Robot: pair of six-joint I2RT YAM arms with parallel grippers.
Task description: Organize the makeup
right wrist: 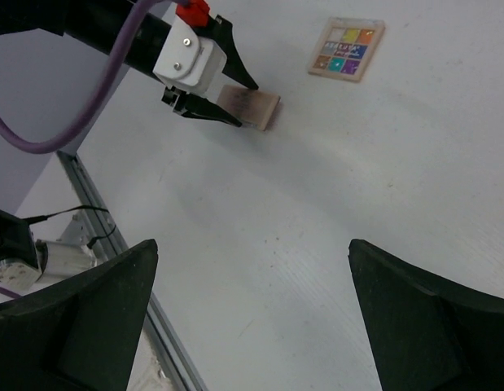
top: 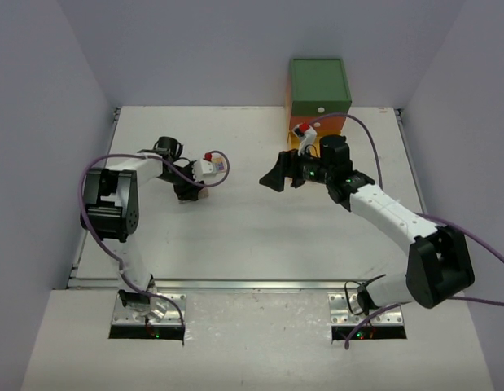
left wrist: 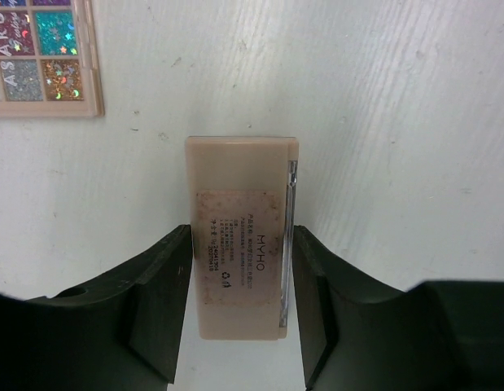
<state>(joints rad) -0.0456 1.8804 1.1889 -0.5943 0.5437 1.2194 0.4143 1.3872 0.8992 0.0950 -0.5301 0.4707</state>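
The left end effector [right wrist: 242, 104] is pinching the tan palette [left wrist: 239, 236] by its sides; the right end effector [right wrist: 253, 248] is hanging spread wide.

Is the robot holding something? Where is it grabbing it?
The left gripper pinches the closed tan palette by its two long edges. The right gripper holds nothing.

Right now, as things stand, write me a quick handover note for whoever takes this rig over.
Left hand: shut on the beige palette, label side up; I cannot tell if it is lifted.
Right hand: open, empty, above the table.
Colourful palette: flat on the table near the beige one, not touching it.
Drawer chest: at the far edge, by the right arm.
Done: one palette gripped; nothing visibly put away.
Left: place the beige palette, then the colourful one.
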